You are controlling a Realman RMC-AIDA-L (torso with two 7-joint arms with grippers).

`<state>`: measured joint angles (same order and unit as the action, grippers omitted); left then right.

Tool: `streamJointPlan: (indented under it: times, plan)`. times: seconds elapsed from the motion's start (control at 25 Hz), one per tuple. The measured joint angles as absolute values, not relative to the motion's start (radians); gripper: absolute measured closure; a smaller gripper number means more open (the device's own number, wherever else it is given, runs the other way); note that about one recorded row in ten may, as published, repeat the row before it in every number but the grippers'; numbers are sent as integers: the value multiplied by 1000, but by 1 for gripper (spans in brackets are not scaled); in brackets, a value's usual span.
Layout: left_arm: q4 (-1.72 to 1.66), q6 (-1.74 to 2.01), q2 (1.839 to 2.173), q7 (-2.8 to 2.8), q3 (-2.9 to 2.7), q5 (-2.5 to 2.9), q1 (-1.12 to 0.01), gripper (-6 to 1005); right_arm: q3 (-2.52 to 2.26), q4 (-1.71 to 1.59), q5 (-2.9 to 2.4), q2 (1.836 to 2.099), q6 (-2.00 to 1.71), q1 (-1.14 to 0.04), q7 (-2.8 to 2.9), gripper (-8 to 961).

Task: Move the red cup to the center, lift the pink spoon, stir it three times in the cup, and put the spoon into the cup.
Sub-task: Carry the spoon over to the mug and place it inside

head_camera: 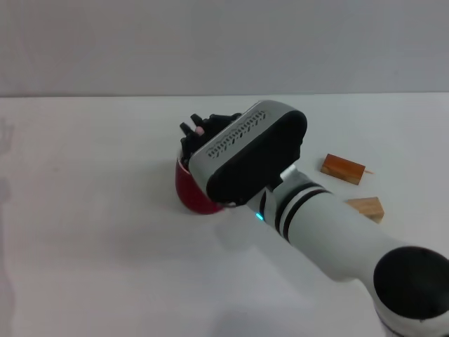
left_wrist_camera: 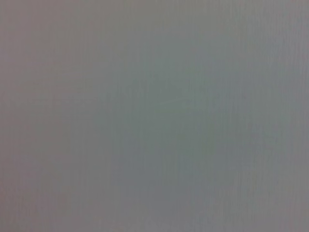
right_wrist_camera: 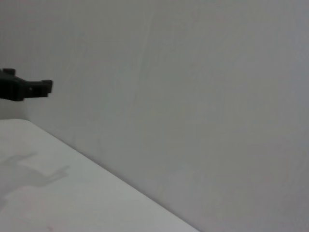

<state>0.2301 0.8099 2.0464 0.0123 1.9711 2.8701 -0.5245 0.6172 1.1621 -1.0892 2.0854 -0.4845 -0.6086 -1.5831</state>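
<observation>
The red cup (head_camera: 191,188) stands on the white table near the middle, mostly hidden under my right wrist. My right gripper (head_camera: 198,126) hangs right over the cup's mouth, its dark fingers (head_camera: 186,130) shut on the pink spoon (head_camera: 200,131). Only the handle's pink tip shows between them; the spoon's bowl and the cup's inside are hidden. One dark fingertip (right_wrist_camera: 30,89) shows in the right wrist view, against the wall. My left gripper is out of view, and the left wrist view shows only a blank grey surface.
Two wooden blocks lie on the table to the right of the cup: a darker one (head_camera: 344,168) farther back and a lighter wedge (head_camera: 366,207) nearer. A grey wall (head_camera: 224,42) rises behind the table's far edge.
</observation>
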Motion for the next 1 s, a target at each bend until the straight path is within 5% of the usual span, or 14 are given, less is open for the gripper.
streamJointPlan:
  times: [0.68,1.0]
  plan:
    - [226,806,2046,12,1974,2870,-526,155,577,1270,-1088,2079,-495,-502,-1653,753]
    - [225,806,2045,12,1972,2870,-527,155,596,1219,-1083,2087,-487,-572,-1639,747]
